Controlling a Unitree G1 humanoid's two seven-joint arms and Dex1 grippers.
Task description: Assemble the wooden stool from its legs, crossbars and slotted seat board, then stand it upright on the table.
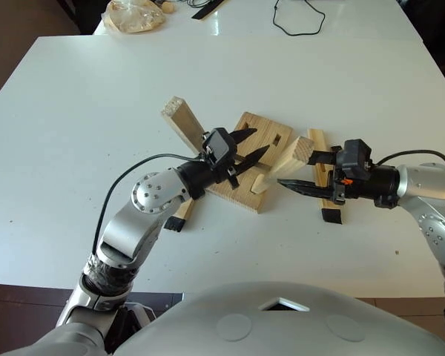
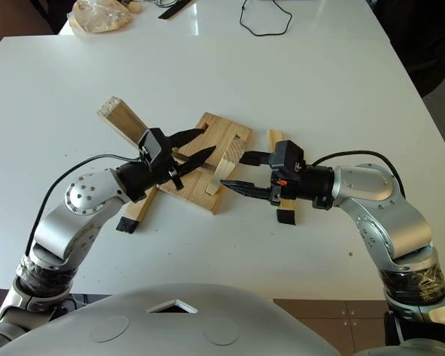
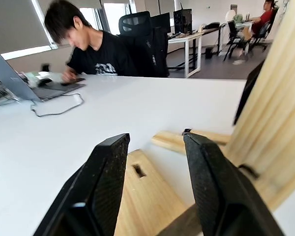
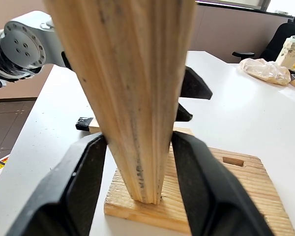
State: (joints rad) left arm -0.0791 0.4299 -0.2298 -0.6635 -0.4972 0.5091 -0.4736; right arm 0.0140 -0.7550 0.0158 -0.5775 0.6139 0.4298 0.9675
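The slotted seat board (image 1: 241, 189) lies flat at the table's middle. A pale wooden leg (image 1: 285, 163) stands tilted on the board's near right corner. My right gripper (image 1: 295, 170) is shut on it, and one finger (image 4: 83, 182) presses each side of the leg (image 4: 132, 98). My left gripper (image 1: 259, 141) hovers open just over the board's left part, with nothing between its fingers (image 3: 108, 177). Another leg (image 1: 184, 122) pokes up behind the left wrist. A further piece (image 1: 322, 178) with a dark end lies under the right gripper.
A dark-tipped wooden piece (image 1: 182, 215) lies under my left forearm. Far back are a plastic bag (image 1: 133, 15) and a black cable (image 1: 297, 18). The table's near edge runs close below both arms.
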